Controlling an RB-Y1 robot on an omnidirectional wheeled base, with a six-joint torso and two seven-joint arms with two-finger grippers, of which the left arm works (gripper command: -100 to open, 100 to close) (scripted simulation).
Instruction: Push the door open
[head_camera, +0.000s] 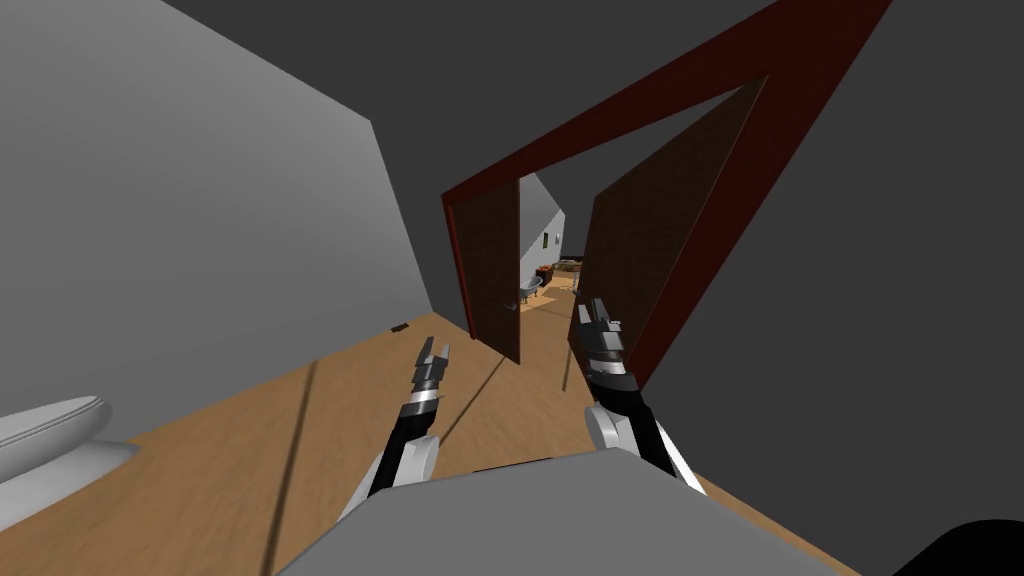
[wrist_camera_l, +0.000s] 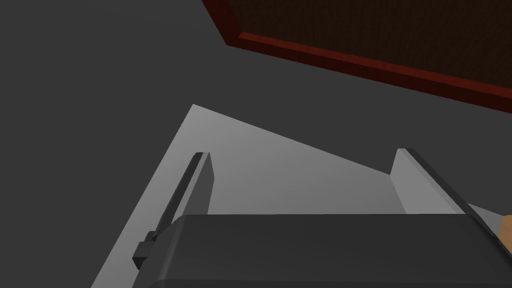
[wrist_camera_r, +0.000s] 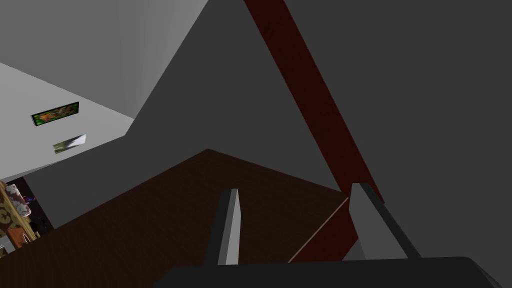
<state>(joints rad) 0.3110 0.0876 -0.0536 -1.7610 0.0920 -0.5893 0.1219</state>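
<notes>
A double door stands in a dark red frame (head_camera: 700, 110) ahead of me. Its left leaf (head_camera: 495, 270) and right leaf (head_camera: 640, 250) are dark brown, and both are swung partly away, leaving a gap between them. My right gripper (head_camera: 597, 315) is open at the right leaf's free edge, low down. In the right wrist view its fingers (wrist_camera_r: 230, 225) stand apart, with the brown leaf (wrist_camera_r: 165, 210) right in front and the red frame (wrist_camera_r: 310, 100) beside them; I cannot tell whether they touch. My left gripper (head_camera: 433, 358) hangs open over the wooden floor, short of the left leaf, with nothing held (wrist_camera_l: 302, 165).
Grey walls close in on both sides of the doorway. A white rounded fixture (head_camera: 50, 440) sits at my near left. A small dark object (head_camera: 400, 327) lies on the floor by the left wall. Through the gap, a lit room with furniture (head_camera: 545, 280) shows.
</notes>
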